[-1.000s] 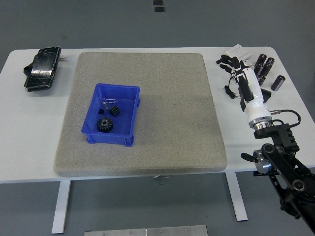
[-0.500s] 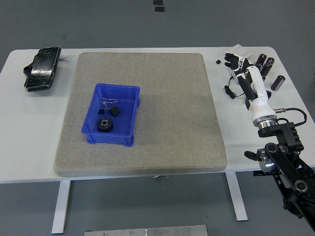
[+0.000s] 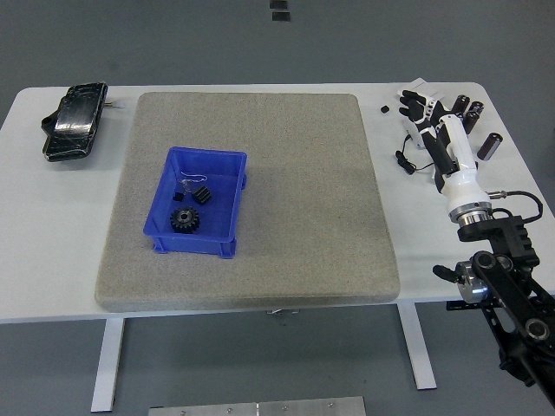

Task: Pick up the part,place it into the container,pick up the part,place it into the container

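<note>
We see the right hand (image 3: 422, 111) reaching over the table's (image 3: 35, 225) far right corner, fingers spread and holding nothing, just beside a cluster of dark cylinders (image 3: 475, 113). One small black part (image 3: 383, 109) lies on the table left of the hand. The blue bin (image 3: 198, 203) sits on the grey mat (image 3: 295, 191), holding a black gear (image 3: 184, 220) and smaller pieces. A black device (image 3: 73, 121) lies far left.
</note>
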### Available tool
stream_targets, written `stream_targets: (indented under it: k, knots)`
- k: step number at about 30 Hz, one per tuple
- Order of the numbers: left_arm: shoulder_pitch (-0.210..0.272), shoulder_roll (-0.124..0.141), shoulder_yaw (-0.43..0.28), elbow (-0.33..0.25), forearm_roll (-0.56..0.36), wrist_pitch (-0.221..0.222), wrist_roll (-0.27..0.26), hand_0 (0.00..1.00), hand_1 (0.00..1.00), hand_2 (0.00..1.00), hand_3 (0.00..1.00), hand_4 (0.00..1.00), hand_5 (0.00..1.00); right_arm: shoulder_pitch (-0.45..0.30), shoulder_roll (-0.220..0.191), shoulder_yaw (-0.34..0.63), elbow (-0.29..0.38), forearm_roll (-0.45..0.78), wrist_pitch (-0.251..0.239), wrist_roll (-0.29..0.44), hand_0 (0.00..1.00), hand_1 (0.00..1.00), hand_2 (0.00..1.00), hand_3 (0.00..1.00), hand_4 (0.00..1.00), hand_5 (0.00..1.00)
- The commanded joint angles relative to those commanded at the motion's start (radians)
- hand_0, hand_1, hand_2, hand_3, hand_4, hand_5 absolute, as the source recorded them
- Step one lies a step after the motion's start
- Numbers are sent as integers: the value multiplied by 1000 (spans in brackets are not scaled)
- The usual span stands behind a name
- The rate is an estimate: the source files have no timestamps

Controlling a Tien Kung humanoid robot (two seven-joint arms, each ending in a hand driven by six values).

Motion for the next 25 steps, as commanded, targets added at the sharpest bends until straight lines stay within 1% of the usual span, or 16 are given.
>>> stream_targets:
  k: [5, 6, 25]
  knots:
    - [-3, 1, -6, 0, 5, 0, -2, 674, 651, 628, 619, 685, 555, -3, -5, 11, 3, 13, -2, -1, 910, 814, 818, 802, 964, 903]
    - [-4, 1, -6, 0, 6, 0, -2, 674, 652, 627, 619, 683, 553, -3, -6, 13, 3, 13, -3, -1, 912, 815, 818, 804, 969, 867]
    - [-5, 1, -6, 0, 7, 1, -1, 674, 651, 628, 618, 681, 545, -4, -12, 32, 17, 31, -5, 2, 923, 817, 819, 807, 957, 857]
